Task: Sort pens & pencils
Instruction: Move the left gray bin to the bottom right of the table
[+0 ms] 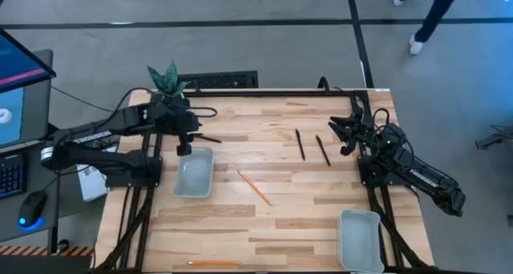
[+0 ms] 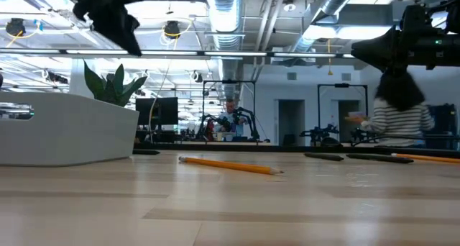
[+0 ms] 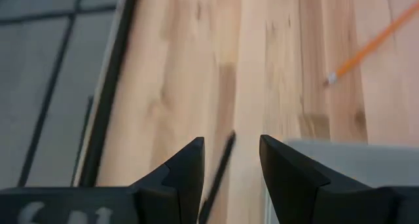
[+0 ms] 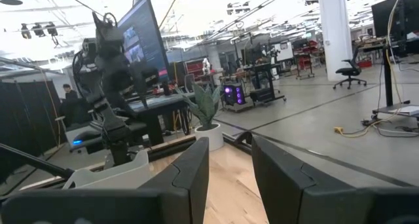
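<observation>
No readable writing on the tabletop. Left gripper (image 1: 185,148) parted, empty, hovering over tray (image 1: 195,173) edge, one pen (image 3: 218,175) right below. Other pens (image 1: 300,144) mid-bench (image 1: 280,218) near right gripper (image 1: 346,138), also released. Pencils (image 1: 253,187) centre and front edge.

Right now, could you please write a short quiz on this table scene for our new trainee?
1. True or false: the tray below the left gripper has pencils in it.
2. How many black pens lie side by side near the right gripper?
A. one
B. two
C. four
3. Fill in: the orange pencil in the middle of the table lies between the two ____.

Key:
1. False. The tray looks empty.
2. B. One pen lies beside another pen; a third pen shows between the left gripper's open fingers in the left wrist view.
3. Trays. The second tray sits at the table's near right corner.
</observation>
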{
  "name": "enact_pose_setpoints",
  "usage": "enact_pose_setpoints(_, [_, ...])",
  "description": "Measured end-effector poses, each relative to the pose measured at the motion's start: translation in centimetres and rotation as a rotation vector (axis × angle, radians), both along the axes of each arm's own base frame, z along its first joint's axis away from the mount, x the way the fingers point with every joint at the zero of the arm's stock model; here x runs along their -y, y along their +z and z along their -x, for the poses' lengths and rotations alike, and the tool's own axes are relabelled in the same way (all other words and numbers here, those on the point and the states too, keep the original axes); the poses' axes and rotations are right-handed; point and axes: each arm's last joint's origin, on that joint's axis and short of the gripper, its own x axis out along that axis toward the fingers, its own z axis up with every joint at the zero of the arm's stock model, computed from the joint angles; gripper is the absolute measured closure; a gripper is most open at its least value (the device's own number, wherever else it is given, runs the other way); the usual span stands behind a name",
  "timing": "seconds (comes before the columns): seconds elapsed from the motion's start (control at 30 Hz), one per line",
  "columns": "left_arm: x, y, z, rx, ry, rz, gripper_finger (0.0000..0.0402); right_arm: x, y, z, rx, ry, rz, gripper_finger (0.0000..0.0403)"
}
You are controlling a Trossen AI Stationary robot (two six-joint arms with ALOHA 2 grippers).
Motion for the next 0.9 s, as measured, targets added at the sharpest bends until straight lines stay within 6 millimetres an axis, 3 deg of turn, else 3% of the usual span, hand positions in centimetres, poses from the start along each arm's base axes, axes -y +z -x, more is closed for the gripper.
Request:
enact_pose_setpoints(0.47, [-1.0, -3.7, -3.0, -0.25, -0.003, 0.082, 0.0168, 0.1, -1.0, -0.1, -0.084, 0.0, -0.063, 0.0264])
enact_pose_setpoints(0.9, [-1.1, -4.7, -3.3, -0.307, 0.062, 0.15, 0.0161, 0.1, -1.2, -0.1, -0.101, 0.0, -0.076, 0.0264])
